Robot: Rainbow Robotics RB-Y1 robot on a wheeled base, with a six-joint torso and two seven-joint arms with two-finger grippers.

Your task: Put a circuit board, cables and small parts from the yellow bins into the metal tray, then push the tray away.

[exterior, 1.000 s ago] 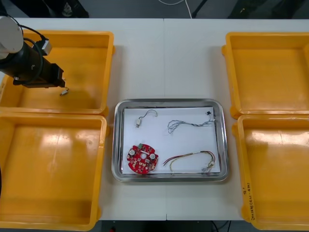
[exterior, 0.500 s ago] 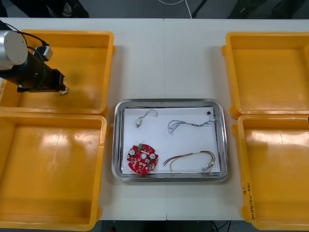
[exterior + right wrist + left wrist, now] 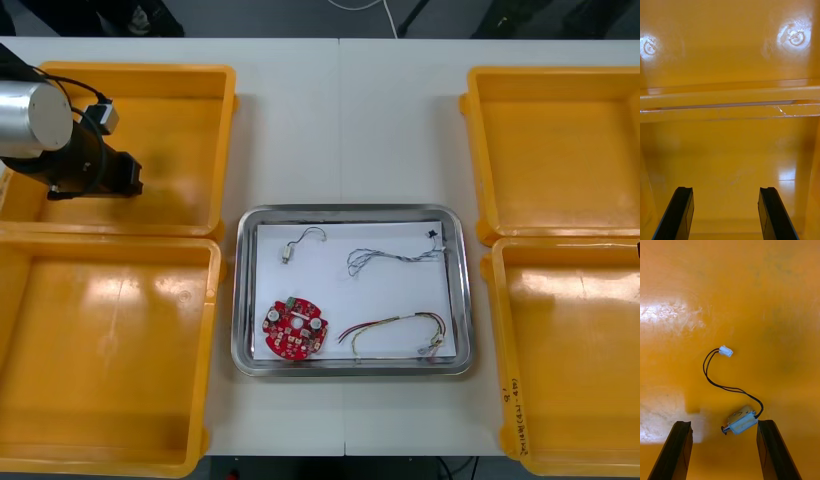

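A small metal part [image 3: 740,420] with a thin black cable and a white plug lies on the floor of the far left yellow bin [image 3: 170,110]. My left gripper [image 3: 723,423] hangs open above it, the part's body lying between the fingers and nearer one of them. From the front, the left gripper [image 3: 128,184] sits over that bin's floor and hides the part. The metal tray [image 3: 352,217] holds a red circuit board [image 3: 295,328], a black cable [image 3: 302,243], a blue and white cable [image 3: 390,258] and a red and yellow cable [image 3: 395,328]. My right gripper [image 3: 725,189] is open over bare bin floor.
The near left bin [image 3: 105,350] and both right bins [image 3: 555,150] [image 3: 570,350] look bare. The rims of two bins [image 3: 730,103] cross ahead of the right gripper. White table [image 3: 345,120] stretches beyond the tray.
The left arm has shifted a little toward the tray and lower, so its gripper now covers the small metal part that showed beside it in the front view.
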